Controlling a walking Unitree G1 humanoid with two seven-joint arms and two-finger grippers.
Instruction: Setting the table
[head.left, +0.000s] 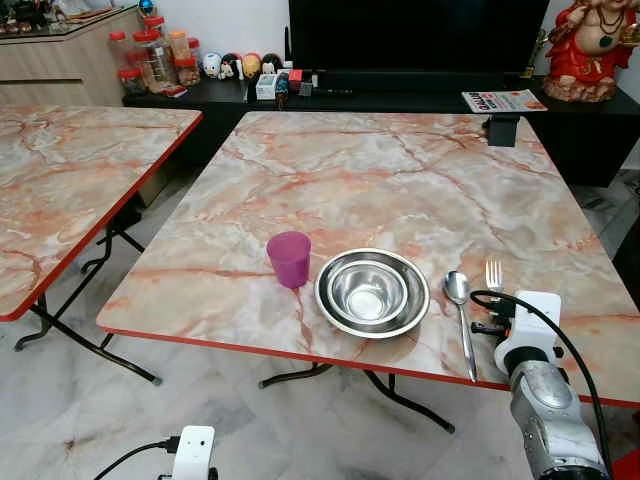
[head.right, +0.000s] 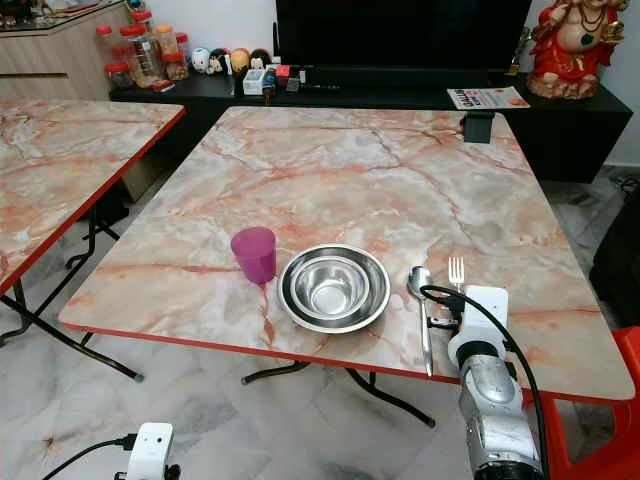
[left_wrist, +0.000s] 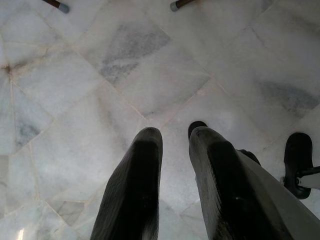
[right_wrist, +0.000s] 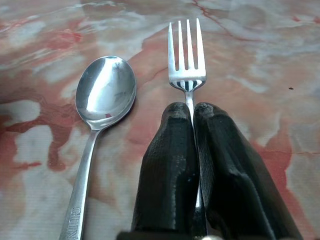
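While the left claw (left_wrist: 170, 145) hangs idle over the pale marble floor (left_wrist: 75, 100), its fingers slightly apart and holding nothing, the right claw (right_wrist: 192, 112) is pressed together on the handle of the fork (right_wrist: 186, 55), which lies flat on the marbled worktop (head.left: 380, 170) near its front edge. Just beside the claw, on its left, lies the spoon (right_wrist: 102, 97), parallel to the fork and apart from it. Further left sits the steel bowl (head.left: 371, 291), and beyond that the purple cup (head.left: 289, 258) stands upright.
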